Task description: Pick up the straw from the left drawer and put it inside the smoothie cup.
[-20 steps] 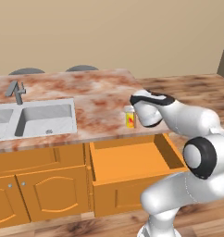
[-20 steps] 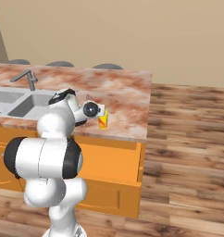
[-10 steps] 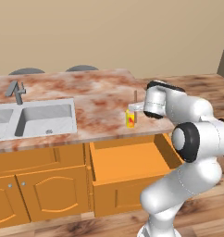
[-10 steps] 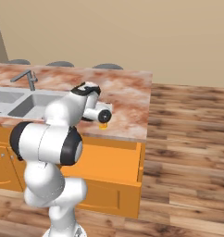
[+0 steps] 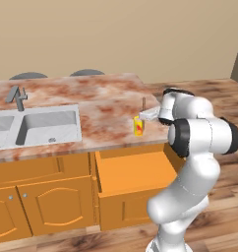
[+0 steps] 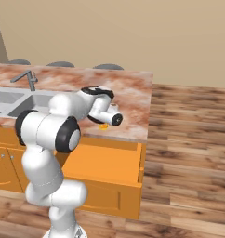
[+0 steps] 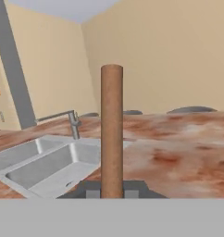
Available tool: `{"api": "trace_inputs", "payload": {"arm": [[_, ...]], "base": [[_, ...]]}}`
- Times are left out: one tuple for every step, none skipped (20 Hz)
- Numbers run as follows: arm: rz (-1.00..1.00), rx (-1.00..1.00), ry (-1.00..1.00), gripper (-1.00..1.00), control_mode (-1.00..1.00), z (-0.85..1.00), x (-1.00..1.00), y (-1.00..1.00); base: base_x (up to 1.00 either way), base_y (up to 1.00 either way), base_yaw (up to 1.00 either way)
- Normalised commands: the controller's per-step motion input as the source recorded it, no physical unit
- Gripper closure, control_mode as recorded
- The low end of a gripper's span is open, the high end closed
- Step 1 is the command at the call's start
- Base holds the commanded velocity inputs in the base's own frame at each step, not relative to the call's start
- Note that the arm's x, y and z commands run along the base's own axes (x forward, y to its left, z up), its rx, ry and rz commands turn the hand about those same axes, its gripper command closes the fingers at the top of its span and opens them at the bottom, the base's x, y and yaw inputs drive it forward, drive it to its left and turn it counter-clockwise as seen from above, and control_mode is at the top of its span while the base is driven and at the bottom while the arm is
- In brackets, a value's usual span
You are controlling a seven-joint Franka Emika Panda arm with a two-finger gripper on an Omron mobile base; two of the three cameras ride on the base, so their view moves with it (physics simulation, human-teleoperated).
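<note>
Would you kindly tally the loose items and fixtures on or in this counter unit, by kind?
Straw: 1
Smoothie cup: 1
Faucet: 1
Open drawer: 1
Sink: 1
Total: 5

The white arm (image 6: pixel 63 125) rises in front of the marble counter (image 6: pixel 133 93). Below the counter, the right drawer (image 6: pixel 109 162) stands open. The sink (image 6: pixel 21 103) lies in the counter, its faucet (image 6: pixel 26 79) behind it.
</note>
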Motion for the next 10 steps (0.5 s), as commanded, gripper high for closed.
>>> {"api": "trace_inputs", "payload": {"arm": [[0.23,0.0,0.0,1.0,-1.0,0.41,0.22,0.0],[0.23,0.0,0.0,1.0,-1.0,0.46,0.26,0.0],[0.23,0.0,0.0,1.0,-1.0,0.49,0.28,0.0],[0.22,0.0,0.0,1.0,-1.0,0.56,0.3,0.0],[0.21,0.0,0.0,1.0,-1.0,0.59,0.33,0.0],[0.2,0.0,0.0,1.0,-1.0,0.55,0.36,0.0],[0.2,0.0,0.0,1.0,-1.0,0.48,0.37,0.0],[0.19,0.0,0.0,1.0,-1.0,0.38,0.39,0.0],[0.17,0.0,0.0,1.0,-1.0,0.18,0.45,0.0],[0.15,0.0,0.0,1.0,-1.0,0.01,0.47,0.0]], "base": [[0.0,0.0,0.0],[0.0,0.0,0.0],[0.0,0.0,0.0],[0.0,0.0,0.0],[0.0,0.0,0.0],[0.0,0.0,0.0],[0.0,0.0,0.0],[0.0,0.0,0.0],[0.0,0.0,0.0],[0.0,0.0,0.0]]}}
